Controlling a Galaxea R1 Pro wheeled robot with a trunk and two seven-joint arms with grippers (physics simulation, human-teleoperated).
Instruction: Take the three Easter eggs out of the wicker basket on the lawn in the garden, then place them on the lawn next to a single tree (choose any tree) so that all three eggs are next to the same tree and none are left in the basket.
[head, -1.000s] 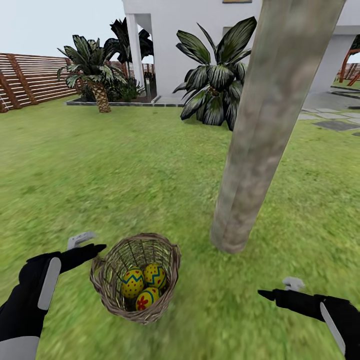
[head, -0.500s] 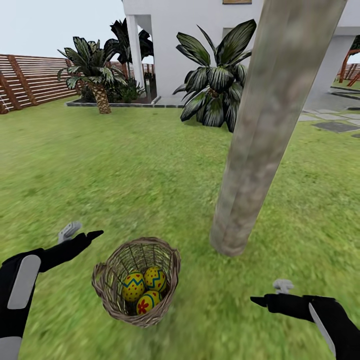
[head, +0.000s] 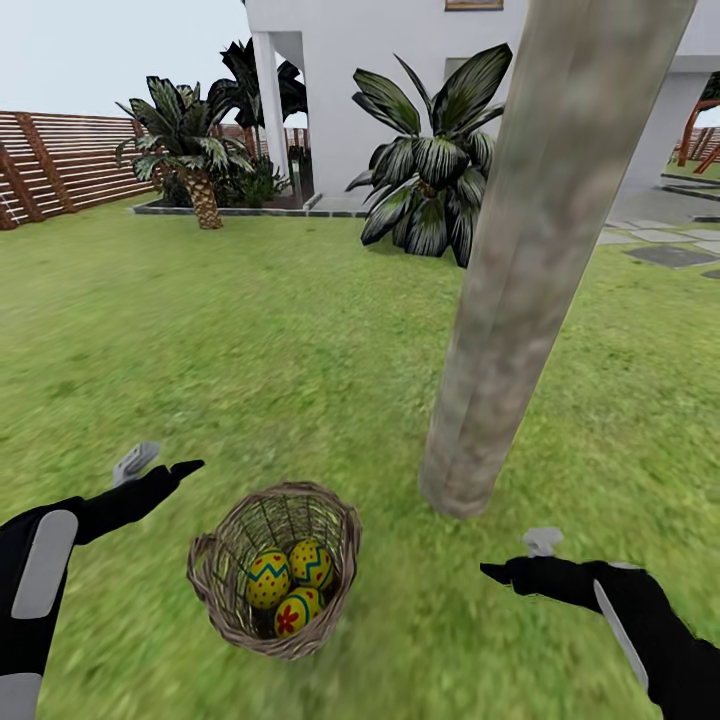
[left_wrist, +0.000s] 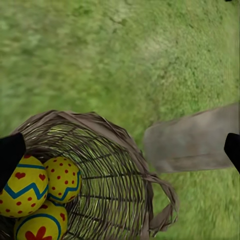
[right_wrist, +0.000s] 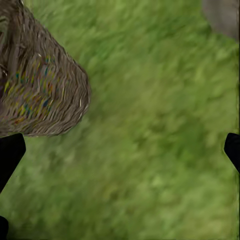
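Beside wicker basket (head: 275, 570), seemingly empty open grippers (head: 160, 468) (head: 515, 560)

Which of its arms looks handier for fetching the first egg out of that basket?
Probably the left. The left gripper hangs beside the wicker basket, its camera looking in on the Easter eggs. The right gripper looks farther off.

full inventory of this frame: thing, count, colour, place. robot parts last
Easter eggs: three, yellow with red and blue marks, inside the basket.
Wicker basket: one, brown, on the grass near the trunk's base.
Tree trunk: one, grey-brown, leaning, right of the basket.
Lawn: green, across the foreground.
Palms: two, dark green, by the house.
House: one, white, at the back.
Fence: brown slats, far left.
Left gripper: black, open, left of the basket.
Right gripper: black, open, right of the basket.
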